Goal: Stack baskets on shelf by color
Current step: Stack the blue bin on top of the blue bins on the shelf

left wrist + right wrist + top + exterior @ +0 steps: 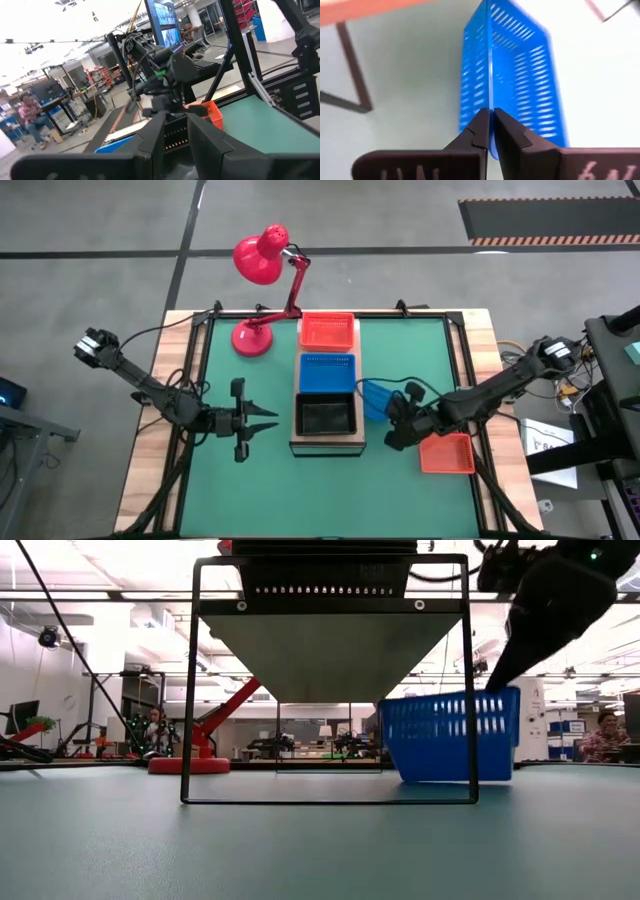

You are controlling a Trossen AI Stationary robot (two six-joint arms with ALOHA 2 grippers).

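Note:
The light-wood shelf (293,430) on black legs carries a red-orange basket (328,330), a blue basket (327,372) and a black basket (326,417) in a row. In the low view its underside (330,650) is overhead. My right gripper (390,410) is just right of the shelf, shut on a second blue basket (378,396), which is tilted (450,735). Another red-orange basket (446,452) lies flat on the green mat near the right edge. My left gripper (265,420) hangs open left of the shelf, touching nothing. My right gripper (491,117) pinches the rim of one mesh wall (491,102) of the blue basket, one finger inside and one outside. The fingers (500,675) slant down onto it from above and from the table's right. The basket is tilted; whether its bottom touches the mat, I cannot tell.
A red desk lamp stands with its base (250,338) at the mat's far left corner and its head (262,258) beyond the far edge. Cables run along both arms. People sit in the room behind the table (155,730).

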